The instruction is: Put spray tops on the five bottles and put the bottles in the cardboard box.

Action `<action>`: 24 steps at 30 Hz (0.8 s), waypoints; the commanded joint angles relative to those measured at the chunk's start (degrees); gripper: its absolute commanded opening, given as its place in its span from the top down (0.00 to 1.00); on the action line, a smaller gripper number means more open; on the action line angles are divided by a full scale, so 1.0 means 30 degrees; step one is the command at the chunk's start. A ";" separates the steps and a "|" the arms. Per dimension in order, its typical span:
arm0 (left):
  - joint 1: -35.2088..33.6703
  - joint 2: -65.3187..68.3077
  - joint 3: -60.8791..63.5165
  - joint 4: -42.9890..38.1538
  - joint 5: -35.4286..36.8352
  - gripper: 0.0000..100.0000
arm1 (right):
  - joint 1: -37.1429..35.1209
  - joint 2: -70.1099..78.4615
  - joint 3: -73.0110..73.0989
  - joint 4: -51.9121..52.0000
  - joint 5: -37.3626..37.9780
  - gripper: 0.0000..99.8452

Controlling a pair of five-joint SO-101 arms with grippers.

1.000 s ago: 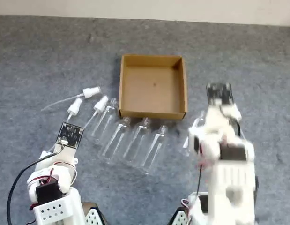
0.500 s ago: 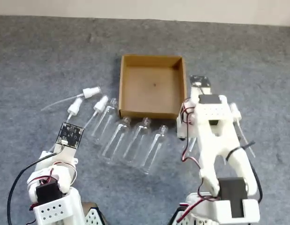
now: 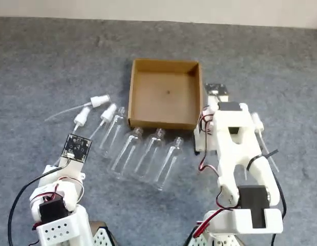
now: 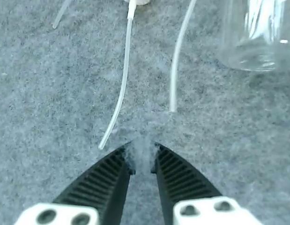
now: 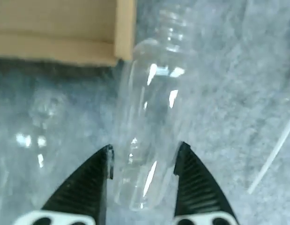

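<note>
Grey carpet (image 3: 40, 56) covered the table, and the cardboard box (image 3: 131, 97) sat on it with its open top facing up, toward the far side between our two arms. Four clear bottles (image 3: 128, 148) lay on their sides in a slanting row just in front of the box, their uncapped necks pointing toward its near wall. The fifth bottle (image 5: 149, 126) lay by the box's near right corner, beneath our right arm (image 3: 235, 154), with its threaded neck next to that corner.

Our right gripper (image 5: 145, 157) was over this bottle, one jaw on each side of the clear body. We could not tell whether the fingers touched the plastic, and the bottle rested on the carpet.

Three spray tops (image 3: 99, 100) lay loose to the left of the box, one of them just beside the neck of the leftmost bottle. A fourth spray top (image 3: 257, 122) lay on the far right, close beside our right arm, its tube running back along the carpet.

Our left gripper (image 4: 142, 157) hung low over the carpet at the near left, well apart from the box. Its jaws were only slightly parted and held nothing. The ends of two dip tubes (image 4: 119, 89) lay just ahead of its tips.
</note>
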 commanded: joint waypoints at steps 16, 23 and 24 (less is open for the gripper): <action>-0.0190 -0.0132 0.0366 -0.0088 -0.0176 0.99 | 1.2908 -0.0571 -1.1707 0.6374 1.3275 1.00; -0.0190 -0.0132 0.0366 -0.0088 -0.0176 0.99 | 1.4462 0.6667 -1.5458 0.5055 1.6205 1.00; -0.0190 -0.0132 0.0366 -0.0088 -0.0176 0.99 | 1.4462 0.7311 -1.5722 0.4967 1.6469 1.00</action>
